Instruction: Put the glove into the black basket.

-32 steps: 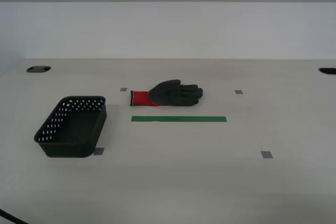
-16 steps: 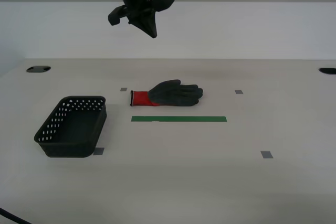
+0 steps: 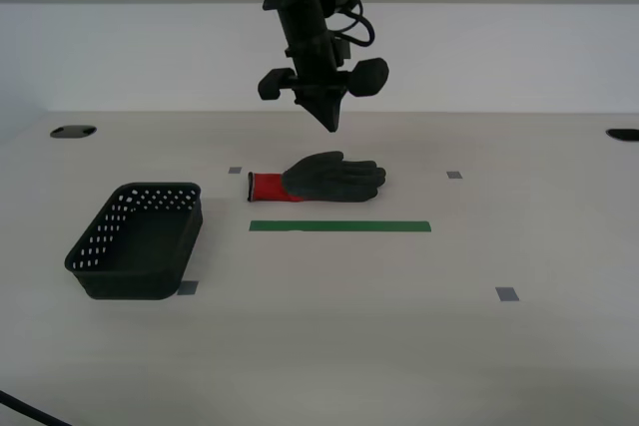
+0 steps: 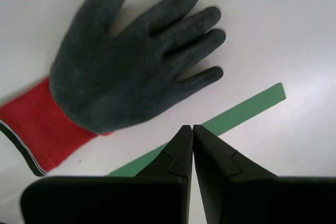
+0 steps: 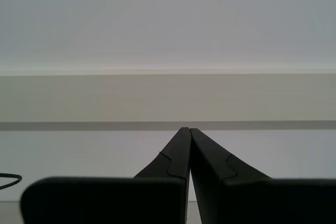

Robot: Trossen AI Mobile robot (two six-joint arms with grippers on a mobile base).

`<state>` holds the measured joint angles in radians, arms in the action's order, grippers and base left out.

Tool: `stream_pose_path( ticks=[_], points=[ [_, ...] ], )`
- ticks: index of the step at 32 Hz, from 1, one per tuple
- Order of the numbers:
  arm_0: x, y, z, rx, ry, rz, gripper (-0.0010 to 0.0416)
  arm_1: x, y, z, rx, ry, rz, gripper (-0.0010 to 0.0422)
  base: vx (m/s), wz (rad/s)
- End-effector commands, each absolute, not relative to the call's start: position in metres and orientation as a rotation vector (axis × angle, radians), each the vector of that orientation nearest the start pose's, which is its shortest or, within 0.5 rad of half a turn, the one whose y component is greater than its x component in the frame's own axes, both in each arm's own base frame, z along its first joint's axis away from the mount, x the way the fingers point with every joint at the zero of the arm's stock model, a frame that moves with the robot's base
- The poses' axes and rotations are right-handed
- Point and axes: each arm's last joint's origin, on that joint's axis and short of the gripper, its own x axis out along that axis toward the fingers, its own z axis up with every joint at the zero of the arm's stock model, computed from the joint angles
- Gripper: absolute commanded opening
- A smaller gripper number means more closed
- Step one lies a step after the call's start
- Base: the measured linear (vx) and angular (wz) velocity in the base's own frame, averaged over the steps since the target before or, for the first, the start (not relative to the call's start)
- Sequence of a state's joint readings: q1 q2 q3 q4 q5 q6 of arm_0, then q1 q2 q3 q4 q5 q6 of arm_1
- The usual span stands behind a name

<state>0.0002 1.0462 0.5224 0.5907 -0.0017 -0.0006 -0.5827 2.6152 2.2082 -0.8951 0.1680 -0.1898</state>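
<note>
My second gripper, fingers together, is hovering at upper centre over the glove, lining up to grab it; my first gripper is pinched together too.

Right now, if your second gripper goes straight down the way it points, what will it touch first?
Most likely the glove. My second gripper hangs shut, tip down, just above its dark palm. In the second wrist view the tip sits nearer the green tape, so depth is uncertain.
</note>
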Motion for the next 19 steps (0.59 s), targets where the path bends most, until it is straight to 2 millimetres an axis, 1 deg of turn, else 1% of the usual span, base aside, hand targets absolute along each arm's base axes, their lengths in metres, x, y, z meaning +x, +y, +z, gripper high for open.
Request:
stream_pose_path(
  ticks=[1,3,6,8,11,12,14,15,17,19],
  points=[
    [0.226,0.0,0.268,0.0,-0.068,0.001,0.0001,0.432,-0.293,0.086,0.113,1.386,-0.475,0.0,0.0,0.0],
    [0.226,0.0,0.268,0.0,-0.07,0.001,0.0001,0.433,-0.294,0.077,0.141,1.382,-0.439,0.0,0.0,0.0],
    [0.226,0.0,0.268,0.0,-0.066,0.001,0.0001,0.434,-0.296,0.072,0.175,1.336,-0.403,0.0,0.0,0.0],
    [0.226,0.0,0.268,0.0,-0.066,0.001,0.0001,0.437,-0.298,0.076,0.173,1.298,-0.405,0.0,0.0,0.0],
    [0.226,0.0,0.268,0.0,-0.066,0.001,0.0001,0.438,-0.299,0.074,0.17,1.289,-0.407,0.0,0.0,0.0],
    [0.226,0.0,0.268,0.0,-0.066,0.001,0.0001,0.438,-0.298,0.068,0.171,1.305,-0.413,0.0,0.0,0.0],
    [0.226,0.0,0.268,0.0,-0.066,0.001,0.0,0.437,-0.299,0.063,0.159,1.328,-0.452,0.0,0.0,0.0],
    [0.226,0.0,0.267,0.0,-0.06,0.001,0.0001,0.436,-0.299,0.056,0.155,1.345,-0.476,0.0,0.0,0.0],
    [0.227,0.0,0.267,0.0,-0.056,0.001,0.0001,0.435,-0.299,0.054,0.158,1.35,-0.505,0.0006,0.0,0.0],
    [0.227,0.0,0.267,0.0,-0.053,0.001,0.0001,0.435,-0.299,0.051,0.154,1.334,-0.509,0.0029,0.0,0.0]
  ],
)
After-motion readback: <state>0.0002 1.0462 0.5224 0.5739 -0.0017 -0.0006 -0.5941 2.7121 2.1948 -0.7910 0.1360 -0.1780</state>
